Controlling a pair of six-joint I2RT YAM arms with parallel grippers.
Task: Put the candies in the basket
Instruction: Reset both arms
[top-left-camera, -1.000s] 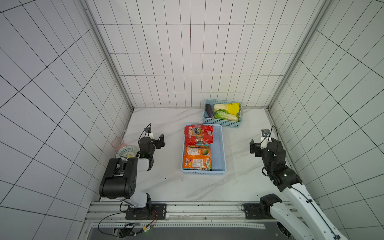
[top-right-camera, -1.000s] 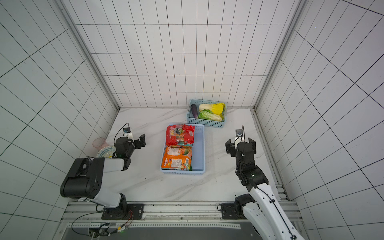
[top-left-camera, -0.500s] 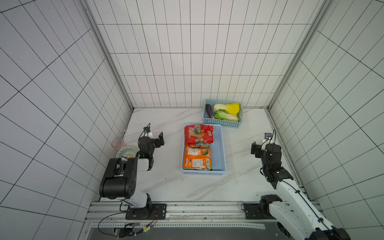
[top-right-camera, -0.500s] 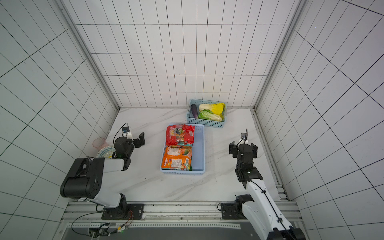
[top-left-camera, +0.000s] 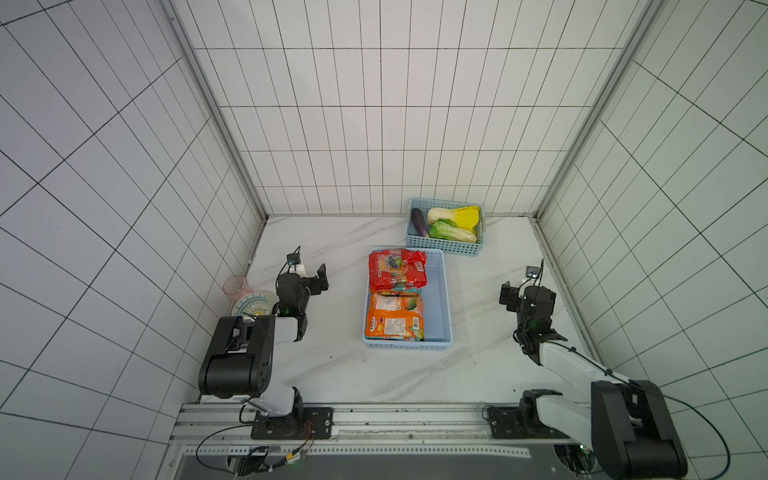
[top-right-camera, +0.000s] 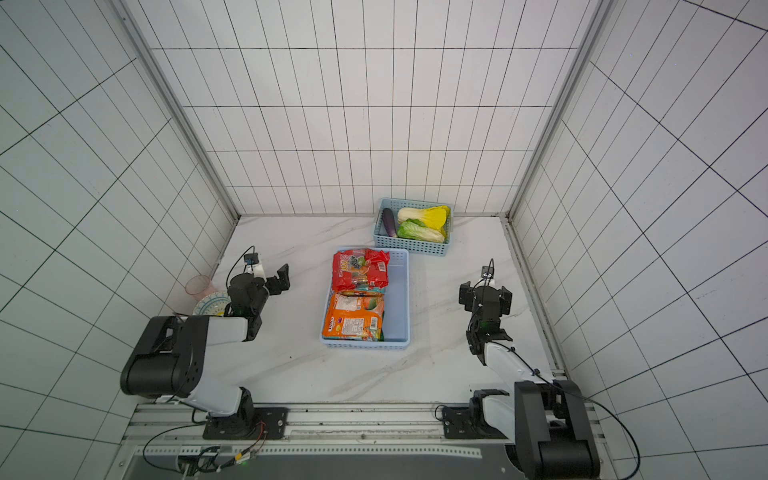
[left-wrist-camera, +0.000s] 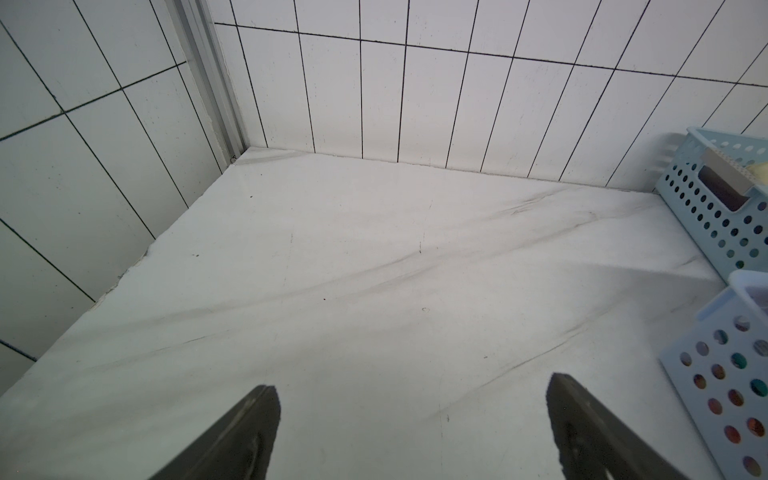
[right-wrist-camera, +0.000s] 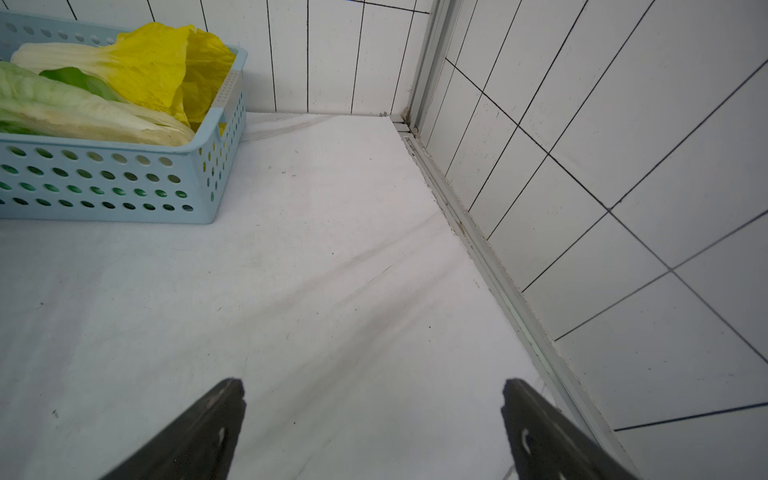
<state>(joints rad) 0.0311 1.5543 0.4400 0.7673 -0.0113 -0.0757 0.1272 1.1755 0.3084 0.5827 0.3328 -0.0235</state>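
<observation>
The light periwinkle basket (top-left-camera: 440, 299) (top-right-camera: 399, 299) sits mid-table in both top views. The candies lie inside it: a red bag (top-left-camera: 397, 270) (top-right-camera: 359, 270) at the far end and an orange bag (top-left-camera: 394, 322) (top-right-camera: 353, 318) at the near end, with more bags partly hidden beneath. My left gripper (top-left-camera: 311, 277) (top-right-camera: 272, 279) (left-wrist-camera: 411, 384) is open and empty over bare table, left of the basket, whose corner (left-wrist-camera: 723, 374) shows in the left wrist view. Right of the basket, my right gripper (top-left-camera: 525, 297) (top-right-camera: 485, 293) (right-wrist-camera: 372, 382) is also open with nothing between its fingers.
A smaller teal basket (top-left-camera: 446, 245) (right-wrist-camera: 104, 183) (left-wrist-camera: 715, 216) with an aubergine and cabbages stands at the back, near the wall. A pink cup (top-left-camera: 236, 286) and a patterned plate (top-left-camera: 253, 303) sit by the left wall. Tiled walls close three sides.
The right arm has folded back toward its base, its elbow now low at the front right, and its gripper stays open near the right wall. The left arm has barely moved.
</observation>
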